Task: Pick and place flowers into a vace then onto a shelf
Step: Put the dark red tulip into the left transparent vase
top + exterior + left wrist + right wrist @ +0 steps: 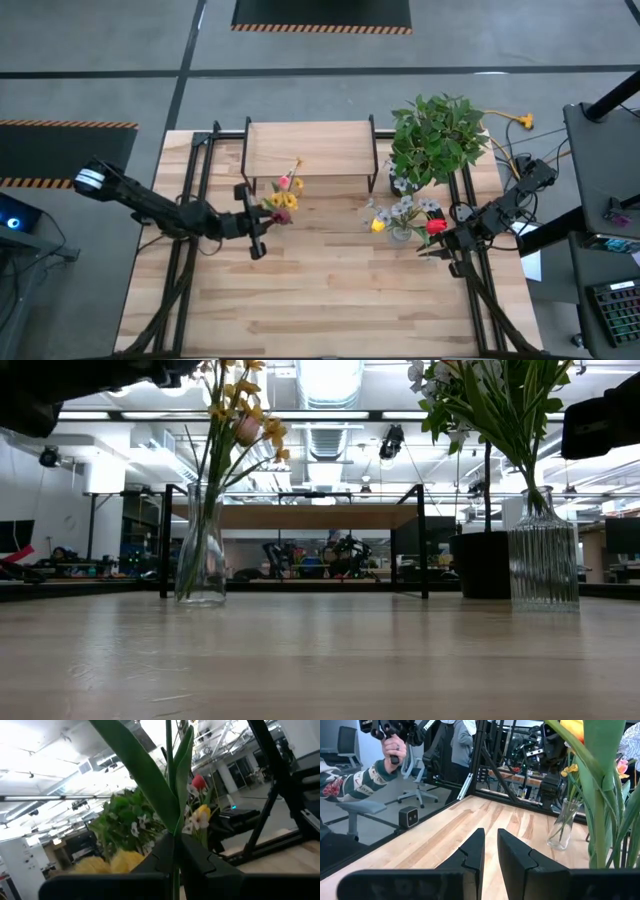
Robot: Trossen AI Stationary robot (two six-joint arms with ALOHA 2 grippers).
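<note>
We are seeing the wooden counter (330,290) taking up most of the high view; the shelf (308,148) is standing at its far edge, light wood top on thin black legs; a bushy green potted plant (436,138) is sitting just beside the shelf on the right-arm side.

We are noting two vases on the counter, well apart; a clear narrow-necked vase (201,550) in front of the shelf is holding yellow, pink and orange flowers (284,196); a ribbed glass vase (543,555) near the potted plant is holding pale white-lilac sprays with a yellow head (403,212); both vases are standing upright in the low view.

The left arm is reaching in from the left edge; the left end effector (256,222) is sitting just beside the narrow vase's bunch; in the left wrist view its fingers (197,857) are pressing together on a green stem (172,795) that is rising straight up between them, so we are calling it closed and gripping a flower stem.

The right arm is coming in from the right edge; the right end effector (440,238) is hovering just beside the ribbed vase, with a red flower head (436,226) showing right at its tip; in the right wrist view its fingers (475,851) are standing slightly apart with a narrow gap and nothing visible between them; we cannot tell whether the red flower is gripped.

A person's hand (392,749) is holding a dark handle in the room beyond the counter.
</note>
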